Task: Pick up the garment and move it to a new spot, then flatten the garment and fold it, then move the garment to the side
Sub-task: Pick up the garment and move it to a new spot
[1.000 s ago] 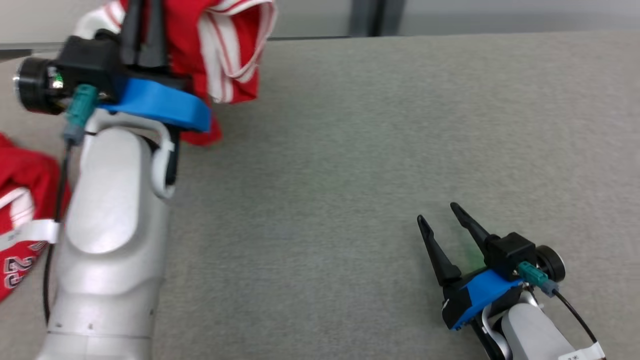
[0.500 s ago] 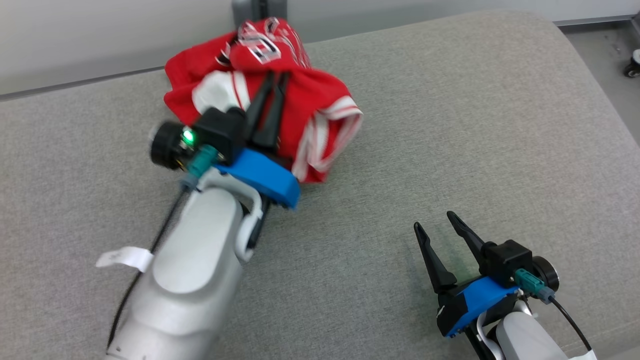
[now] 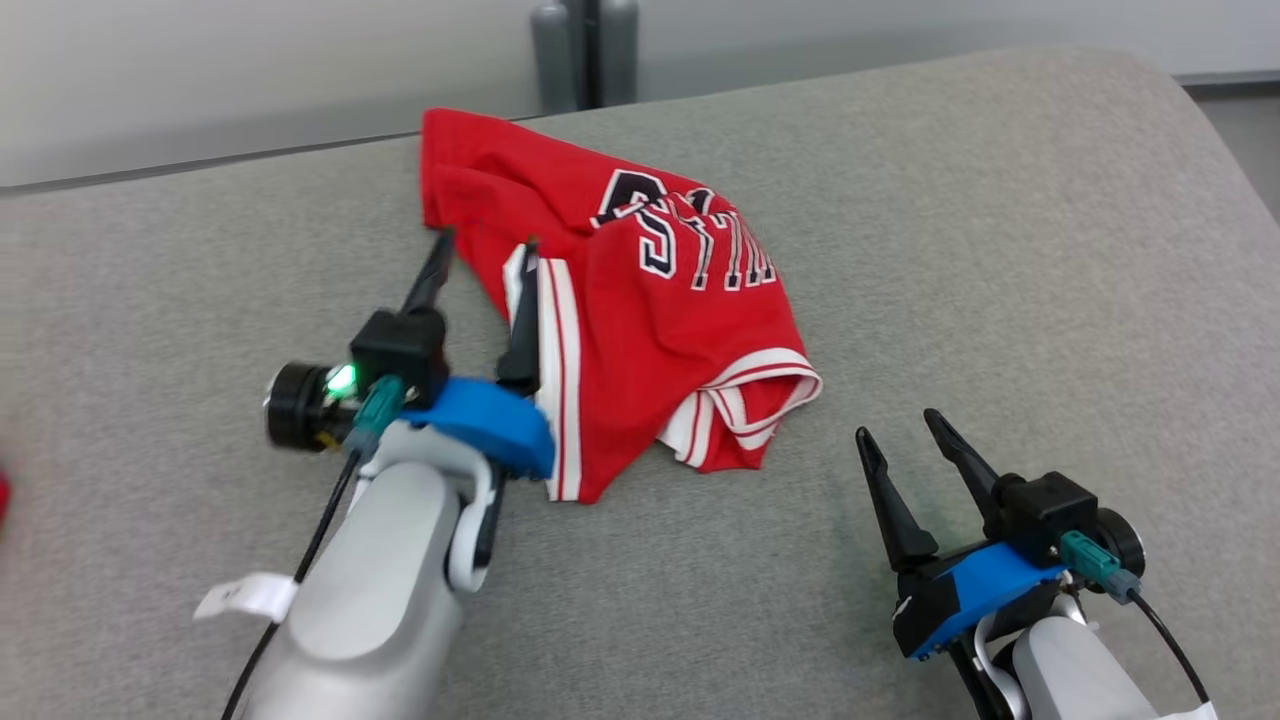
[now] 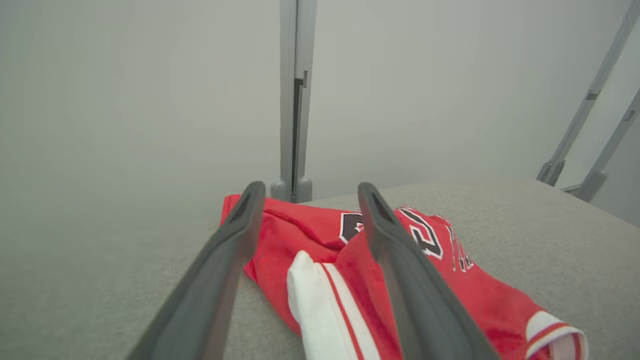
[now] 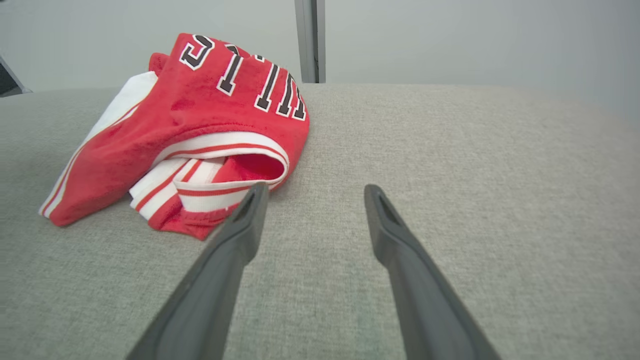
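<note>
Two grippers stand over a grey padded surface [image 3: 1000, 250], each with its dark fingers spread wide and neither holding anything. A grey post [image 3: 583, 50] rises behind the far edge of the surface and serves as the marker for everything else.

The garment [image 3: 680, 330], a red jersey with white striped trim and black-and-white lettering, lies on the surface just on the near side of the post. Its far corner sits almost at the foot of the post, and the cloth runs from there towards the robot and to the right. It is rumpled and partly doubled over, not flat. A white-and-red banded opening gapes at the end farthest from the post.

The left gripper [image 3: 487, 240] points towards the post from the near side, a little to the left of it. Its right finger lies over the garment's white-striped edge, and its left finger is over bare surface beside the cloth. The left wrist view shows red and white cloth below the gap between the fingers, but whether either finger touches it cannot be told.

The right gripper [image 3: 897, 425] sits well away from the post, near and to the right, beyond the banded end of the garment and apart from it, above bare surface.
</note>
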Motion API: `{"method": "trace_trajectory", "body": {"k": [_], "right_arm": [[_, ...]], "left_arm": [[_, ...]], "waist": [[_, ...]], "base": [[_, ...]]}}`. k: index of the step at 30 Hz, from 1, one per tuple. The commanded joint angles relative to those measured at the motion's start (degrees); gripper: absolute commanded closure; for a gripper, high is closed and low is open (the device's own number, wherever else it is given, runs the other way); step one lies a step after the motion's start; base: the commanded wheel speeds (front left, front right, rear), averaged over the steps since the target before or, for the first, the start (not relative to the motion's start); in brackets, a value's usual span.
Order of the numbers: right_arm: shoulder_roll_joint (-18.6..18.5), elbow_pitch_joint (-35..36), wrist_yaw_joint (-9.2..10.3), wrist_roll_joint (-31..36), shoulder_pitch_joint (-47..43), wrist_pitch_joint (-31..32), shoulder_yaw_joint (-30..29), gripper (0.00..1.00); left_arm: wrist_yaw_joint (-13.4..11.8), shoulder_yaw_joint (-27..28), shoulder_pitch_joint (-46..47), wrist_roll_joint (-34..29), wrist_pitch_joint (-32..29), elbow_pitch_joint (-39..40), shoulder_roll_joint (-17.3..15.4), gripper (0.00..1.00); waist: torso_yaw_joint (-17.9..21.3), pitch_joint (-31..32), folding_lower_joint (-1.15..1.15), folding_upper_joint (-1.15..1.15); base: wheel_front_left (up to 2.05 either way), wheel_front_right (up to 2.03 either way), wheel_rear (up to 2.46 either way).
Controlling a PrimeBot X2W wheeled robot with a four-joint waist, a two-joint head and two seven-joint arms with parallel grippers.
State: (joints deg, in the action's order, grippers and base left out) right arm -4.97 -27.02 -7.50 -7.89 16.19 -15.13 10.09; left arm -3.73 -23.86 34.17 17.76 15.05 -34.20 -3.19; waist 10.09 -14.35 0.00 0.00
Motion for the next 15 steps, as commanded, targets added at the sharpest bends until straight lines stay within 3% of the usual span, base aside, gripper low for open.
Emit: {"method": "trace_trajectory", "body": {"k": [1, 7, 15], "right_arm": [[0.05, 0.4, 0.02, 0.59, -0.05, -0.01, -0.5, 0.0], [-0.01, 0.92, 0.02, 1.23, -1.07, -0.01, -2.98, 0.0], [0.15, 0.11, 0.02, 1.75, -3.06, -0.01, -4.03, 0.0]], "left_arm": [[-0.41, 2.19, -2.67, -1.13, 0.18, 0.86, -0.91, 0.0], [-1.4, 8.43, -9.22, -4.6, 0.18, 4.43, -1.93, 0.0], [-0.7, 13.56, -17.68, -6.88, 0.19, 6.87, -1.09, 0.0]], "waist": [[-1.06, 0.35, 0.0, 0.0], [-4.56, 2.1, 0.0, 0.0], [-7.11, 5.15, 0.0, 0.0]], "base": [[0.0, 0.0, 0.0], [0.0, 0.0, 0.0], [0.0, 0.0, 0.0]]}}
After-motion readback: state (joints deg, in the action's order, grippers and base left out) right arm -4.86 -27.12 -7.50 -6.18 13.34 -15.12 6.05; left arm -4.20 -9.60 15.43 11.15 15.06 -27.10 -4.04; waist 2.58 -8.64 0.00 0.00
